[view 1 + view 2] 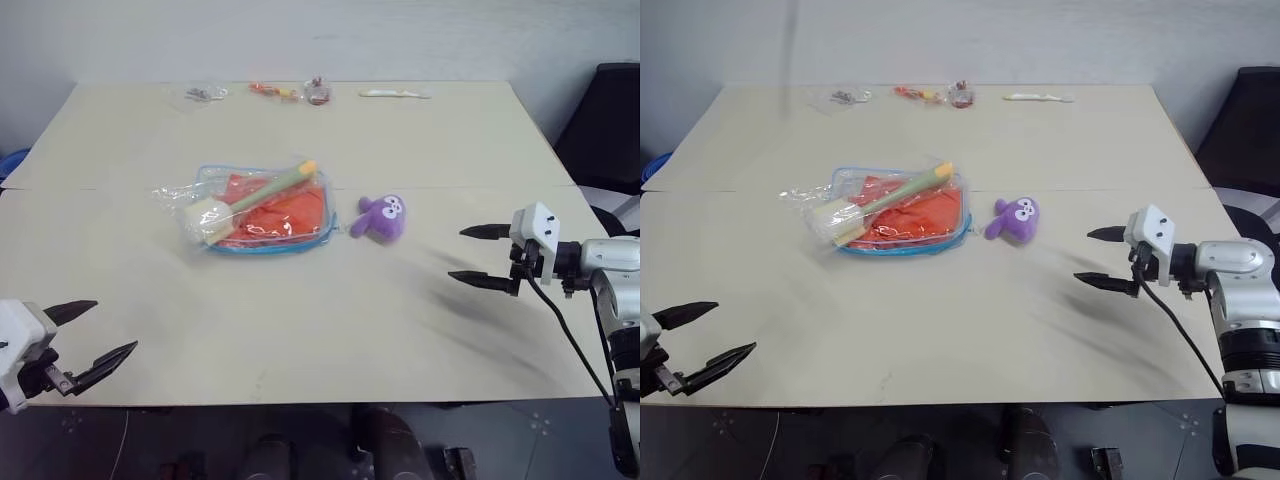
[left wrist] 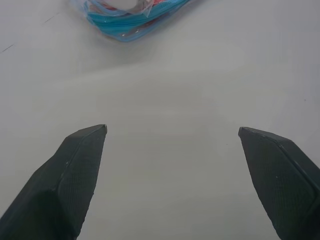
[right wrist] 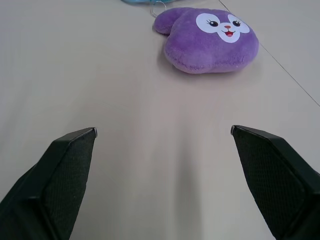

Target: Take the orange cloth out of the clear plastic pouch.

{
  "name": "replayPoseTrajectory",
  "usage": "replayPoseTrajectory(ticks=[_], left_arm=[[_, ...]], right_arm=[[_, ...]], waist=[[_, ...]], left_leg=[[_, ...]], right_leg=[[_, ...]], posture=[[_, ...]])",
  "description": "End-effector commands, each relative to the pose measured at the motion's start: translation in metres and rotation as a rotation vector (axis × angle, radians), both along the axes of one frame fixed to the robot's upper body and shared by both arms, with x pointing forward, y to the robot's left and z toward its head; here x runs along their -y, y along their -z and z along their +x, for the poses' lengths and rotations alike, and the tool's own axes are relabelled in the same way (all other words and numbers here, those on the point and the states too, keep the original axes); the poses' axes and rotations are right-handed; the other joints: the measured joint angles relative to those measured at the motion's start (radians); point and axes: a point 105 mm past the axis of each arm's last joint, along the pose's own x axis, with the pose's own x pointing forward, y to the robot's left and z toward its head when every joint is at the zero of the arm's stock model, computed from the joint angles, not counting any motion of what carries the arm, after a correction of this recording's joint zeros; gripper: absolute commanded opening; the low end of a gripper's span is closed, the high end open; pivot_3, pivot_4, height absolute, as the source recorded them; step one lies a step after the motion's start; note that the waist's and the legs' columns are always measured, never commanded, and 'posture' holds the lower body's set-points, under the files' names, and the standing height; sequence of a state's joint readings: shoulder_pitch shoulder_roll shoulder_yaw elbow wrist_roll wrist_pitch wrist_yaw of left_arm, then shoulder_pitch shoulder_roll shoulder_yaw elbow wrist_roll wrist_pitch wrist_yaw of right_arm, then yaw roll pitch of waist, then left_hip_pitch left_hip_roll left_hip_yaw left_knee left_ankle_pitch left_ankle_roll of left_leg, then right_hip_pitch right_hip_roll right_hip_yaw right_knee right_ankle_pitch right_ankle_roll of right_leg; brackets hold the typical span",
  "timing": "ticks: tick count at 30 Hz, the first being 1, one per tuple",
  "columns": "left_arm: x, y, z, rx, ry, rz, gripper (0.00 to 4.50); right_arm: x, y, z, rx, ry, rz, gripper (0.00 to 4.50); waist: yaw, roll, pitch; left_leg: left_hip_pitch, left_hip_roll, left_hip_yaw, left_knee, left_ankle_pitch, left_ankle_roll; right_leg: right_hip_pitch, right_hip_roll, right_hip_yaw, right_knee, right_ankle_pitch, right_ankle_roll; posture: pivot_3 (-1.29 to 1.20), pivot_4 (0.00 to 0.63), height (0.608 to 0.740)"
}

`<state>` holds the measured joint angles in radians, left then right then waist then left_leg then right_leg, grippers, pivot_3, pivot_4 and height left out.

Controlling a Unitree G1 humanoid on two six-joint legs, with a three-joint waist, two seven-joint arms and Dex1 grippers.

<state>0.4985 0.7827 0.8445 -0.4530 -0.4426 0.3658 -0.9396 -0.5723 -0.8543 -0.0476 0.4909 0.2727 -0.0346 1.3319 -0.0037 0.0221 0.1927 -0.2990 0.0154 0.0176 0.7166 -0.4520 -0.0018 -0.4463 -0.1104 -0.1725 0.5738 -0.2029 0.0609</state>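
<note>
Beige tabletop stretches toward a pale wall. Nearest, the left gripper and the right gripper hover over bare table, each with its 2 fingers spread wide, holding nothing. Mid-table lies the clear plastic pouch, the orange cloth inside it, with a thin wrapper holding a green-yellow stick across its top. A purple plush toy sits just beside the pouch. Small items line the far edge.

Pouch mid-table, cloth inside it. Wrapper with stick lies across the pouch top. Plush toy just right of the pouch. My grippers flank: left gripper near edge, right gripper right of the toy.
</note>
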Motion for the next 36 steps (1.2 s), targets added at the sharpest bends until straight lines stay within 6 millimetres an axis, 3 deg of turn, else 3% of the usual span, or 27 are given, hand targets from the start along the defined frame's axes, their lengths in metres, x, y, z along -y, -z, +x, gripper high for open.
replayPoseTrajectory(ticks=[1,24,31,36], left_arm=[[-0.003,-0.001,-0.001,0.007,-0.007,0.016,4.48],[0.003,0.000,0.003,-0.003,-0.003,-0.055,4.48],[0.038,-0.037,0.028,0.105,0.113,-0.135,4.48],[0.073,-0.088,0.084,0.192,0.239,-0.157,4.48]], right_arm=[[0.007,-0.019,0.002,0.050,0.020,0.001,4.50],[-0.007,-0.022,0.001,0.024,0.006,0.055,4.50],[-0.051,-0.036,-0.016,0.018,-0.101,0.172,4.50],[-0.104,-0.048,-0.033,0.049,-0.207,0.248,4.50]], waist=[[0.000,0.000,0.000],[0.001,0.000,0.000],[0.004,0.000,0.000],[0.020,0.000,0.000]], left_leg=[[0.000,0.000,0.000,0.000,0.000,0.000],[0.001,0.000,0.004,0.000,-0.001,0.000],[0.001,0.001,0.003,0.000,-0.001,0.000],[0.001,-0.001,0.003,0.003,-0.001,0.000]], right_leg=[[0.000,0.000,0.000,0.000,0.000,0.000],[-0.002,0.001,0.004,0.001,0.000,0.000],[-0.002,0.000,0.005,0.002,0.000,0.000],[-0.002,0.001,0.008,0.005,0.001,0.000]], posture=[[0.00,0.150,0.740],[0.00,0.150,0.740],[0.00,0.150,0.740],[0.00,0.150,0.740]])
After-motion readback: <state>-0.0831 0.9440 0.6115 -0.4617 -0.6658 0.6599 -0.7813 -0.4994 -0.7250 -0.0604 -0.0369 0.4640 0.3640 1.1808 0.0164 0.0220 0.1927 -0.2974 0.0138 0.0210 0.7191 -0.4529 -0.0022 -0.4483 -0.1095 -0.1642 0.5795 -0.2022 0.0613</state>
